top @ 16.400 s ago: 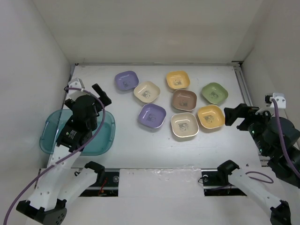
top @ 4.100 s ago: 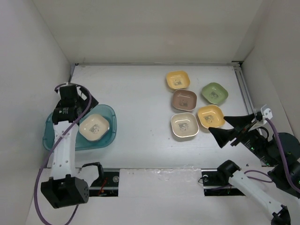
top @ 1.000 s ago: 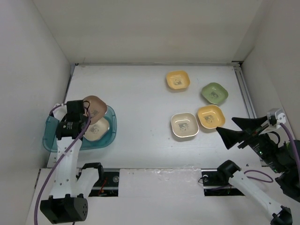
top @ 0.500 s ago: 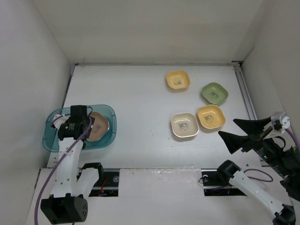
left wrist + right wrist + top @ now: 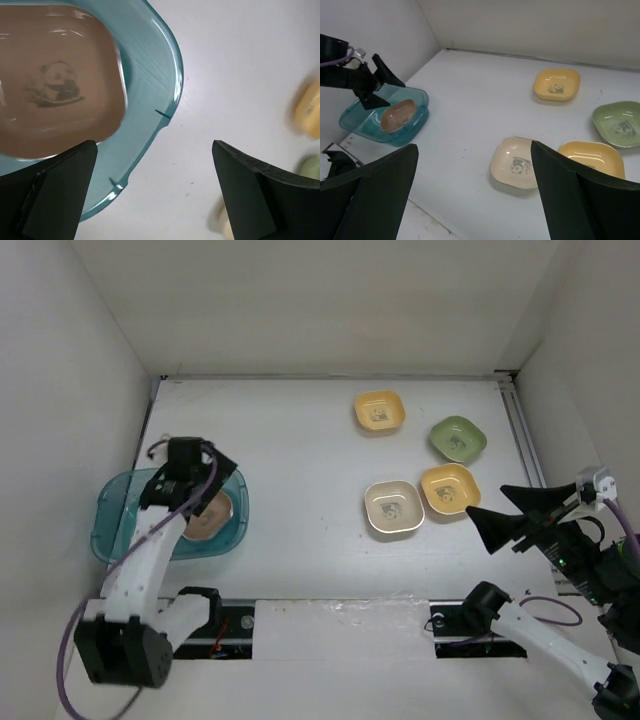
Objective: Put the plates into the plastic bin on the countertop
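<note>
left gripper (image 5: 154,145): I see the jaws spread wide, nothing between them, hanging over the right rim of the plastic bin (image 5: 115,532).
right gripper (image 5: 487,502): jaws wide, nothing held, off the countertop (image 5: 290,460) by the near right edge.
brown plate (image 5: 60,85): lying in the bin, panda print up.
plates left out: cream plate (image 5: 392,508) touching yellow-orange plate (image 5: 449,488); green plate (image 5: 458,438) and second yellow-orange plate (image 5: 380,411) further back.

Translucent teal bin (image 5: 152,75); brown plate (image 5: 60,95) with dark panda print; cream plate (image 5: 393,508), green plate (image 5: 458,438), yellow-orange plates (image 5: 380,411) (image 5: 449,489); white worktop (image 5: 290,440).
</note>
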Controlling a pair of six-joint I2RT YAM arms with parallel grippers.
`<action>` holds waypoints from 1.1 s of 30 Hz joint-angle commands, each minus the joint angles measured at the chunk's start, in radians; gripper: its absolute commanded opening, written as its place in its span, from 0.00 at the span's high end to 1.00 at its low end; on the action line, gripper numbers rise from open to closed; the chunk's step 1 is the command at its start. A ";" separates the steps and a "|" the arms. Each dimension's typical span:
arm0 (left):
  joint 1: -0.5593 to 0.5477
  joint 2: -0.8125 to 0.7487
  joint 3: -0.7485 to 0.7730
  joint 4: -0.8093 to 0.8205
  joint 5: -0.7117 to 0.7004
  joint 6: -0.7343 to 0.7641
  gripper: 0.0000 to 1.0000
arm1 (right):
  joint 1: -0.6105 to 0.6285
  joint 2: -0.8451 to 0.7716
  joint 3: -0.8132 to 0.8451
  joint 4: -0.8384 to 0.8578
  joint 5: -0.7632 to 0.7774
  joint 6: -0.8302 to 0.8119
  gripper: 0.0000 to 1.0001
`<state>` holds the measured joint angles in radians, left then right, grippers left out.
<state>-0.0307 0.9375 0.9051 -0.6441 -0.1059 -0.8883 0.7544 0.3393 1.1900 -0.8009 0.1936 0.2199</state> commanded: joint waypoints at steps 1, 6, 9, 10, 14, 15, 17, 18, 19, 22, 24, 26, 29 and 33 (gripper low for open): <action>-0.287 0.200 0.035 0.155 -0.013 0.074 0.00 | 0.006 0.032 0.019 0.022 0.089 0.032 0.00; -0.705 0.613 0.473 -0.035 -0.283 0.009 0.00 | 0.016 0.052 0.046 -0.003 0.129 0.076 0.00; -0.824 0.812 0.603 -0.045 -0.319 0.018 0.00 | 0.016 0.052 0.046 -0.014 0.141 0.101 0.00; -0.833 0.848 0.612 -0.045 -0.310 0.018 0.00 | 0.016 0.052 0.055 -0.026 0.150 0.113 0.00; -0.859 0.922 0.552 0.076 -0.236 0.018 0.00 | 0.016 0.052 0.076 -0.053 0.168 0.134 0.00; -0.873 0.935 0.536 0.107 -0.197 0.018 0.00 | 0.016 0.052 0.076 -0.064 0.168 0.134 0.00; -0.894 0.954 0.511 0.174 -0.170 0.031 0.00 | 0.016 0.043 0.076 -0.064 0.190 0.134 0.00; -0.894 0.975 0.511 0.190 -0.161 0.031 0.00 | 0.016 0.043 0.076 -0.064 0.190 0.134 0.00; -0.905 0.985 0.511 0.201 -0.150 0.041 0.00 | 0.016 0.043 0.066 -0.064 0.199 0.134 0.00; -0.905 0.998 0.511 0.250 -0.115 0.042 0.00 | 0.016 0.043 0.046 -0.064 0.190 0.134 0.00; -0.905 0.998 0.511 0.261 -0.104 0.042 0.00 | 0.016 0.052 0.036 -0.064 0.190 0.144 0.00; -0.905 1.008 0.511 0.261 -0.104 0.042 0.02 | 0.016 0.052 0.023 -0.055 0.190 0.144 0.00; -0.905 0.963 0.511 0.261 -0.126 0.031 0.02 | 0.016 0.052 0.005 -0.046 0.190 0.144 0.00; -0.905 0.910 0.502 0.193 -0.198 -0.005 0.02 | 0.016 0.052 0.005 -0.037 0.190 0.144 0.00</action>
<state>-0.9325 1.9511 1.4139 -0.4183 -0.2420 -0.8665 0.7609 0.3866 1.1938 -0.8669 0.3672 0.3561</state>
